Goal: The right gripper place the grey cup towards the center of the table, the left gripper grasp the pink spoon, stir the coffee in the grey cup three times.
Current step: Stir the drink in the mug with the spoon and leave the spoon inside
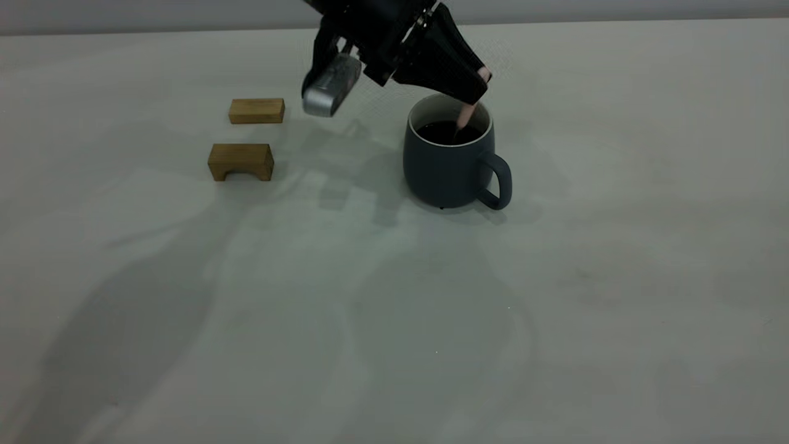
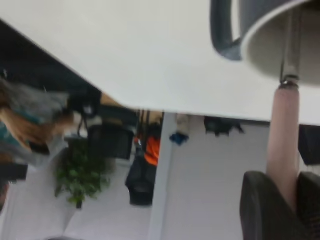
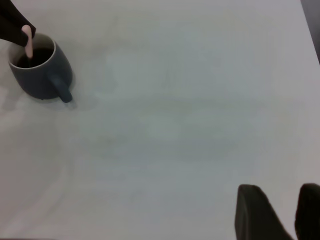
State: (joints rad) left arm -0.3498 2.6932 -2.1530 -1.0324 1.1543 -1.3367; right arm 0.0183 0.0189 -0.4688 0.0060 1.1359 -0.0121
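Note:
The grey cup (image 1: 449,169) stands upright on the table (image 1: 555,308), a little beyond its middle, with its handle toward the front right. Dark coffee (image 1: 445,132) fills it partway. My left gripper (image 1: 478,86) hangs over the cup's rim, shut on the pink spoon (image 1: 466,114), whose lower end dips into the coffee. In the left wrist view the pink spoon handle (image 2: 283,140) runs from between the fingers (image 2: 260,205) to the metal neck (image 2: 290,47) inside the cup (image 2: 265,47). My right gripper (image 3: 279,192) is nearly shut over bare table, far from the cup (image 3: 37,77).
Two brown wooden blocks lie left of the cup: a flat one (image 1: 256,111) and an arch-shaped one (image 1: 241,161). The left arm's silver camera module (image 1: 330,86) hangs between them and the cup. The table's edge (image 2: 150,107) shows in the left wrist view.

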